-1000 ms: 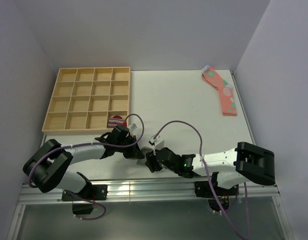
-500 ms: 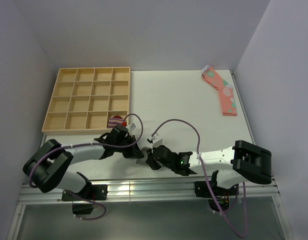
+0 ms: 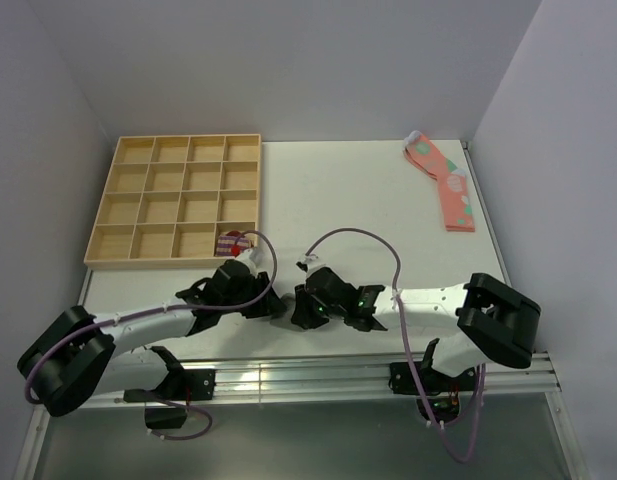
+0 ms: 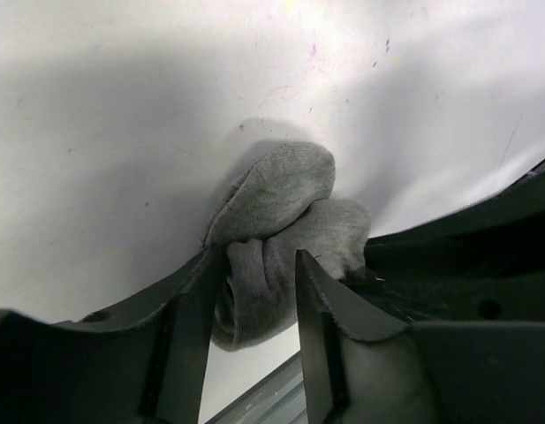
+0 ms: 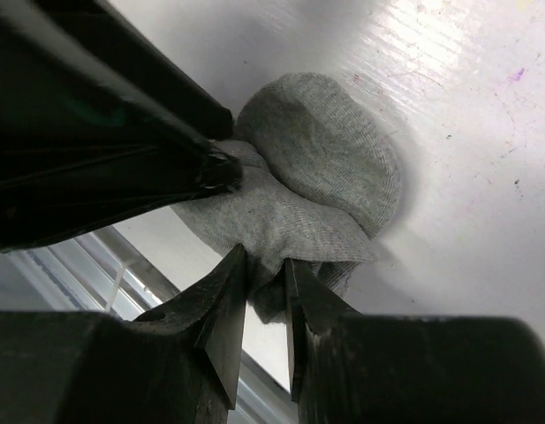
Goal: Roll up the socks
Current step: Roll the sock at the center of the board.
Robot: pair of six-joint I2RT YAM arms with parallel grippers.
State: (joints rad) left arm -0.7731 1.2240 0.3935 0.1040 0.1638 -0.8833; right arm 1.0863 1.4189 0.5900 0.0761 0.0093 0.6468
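Item: grey sock (image 4: 285, 199), bunched on white table (image 4: 122, 106) near its front edge. left gripper (image 4: 259, 278) opening at one fold; right gripper (image 5: 263, 265) pinching the opposite fold.

The left hand (image 3: 272, 303) and right hand (image 3: 303, 310) meet tip to tip, only the right pinching the wadded grey sock (image 4: 285, 208), so each bars the other's way inward. Beyond their tips, bare counter (image 3: 358, 200) runs open. Purple cables (image 3: 343, 231) arch over both wrists. Ahead-left of the left hand stands the wooden compartment tray (image 3: 138, 262), with a purple-striped sock bundle (image 3: 231, 241) in its nearest corner cell. Pink socks (image 3: 450, 187) lie well off, ahead-right of the right hand. Just behind both hands runs the metal rail (image 3: 288, 377).
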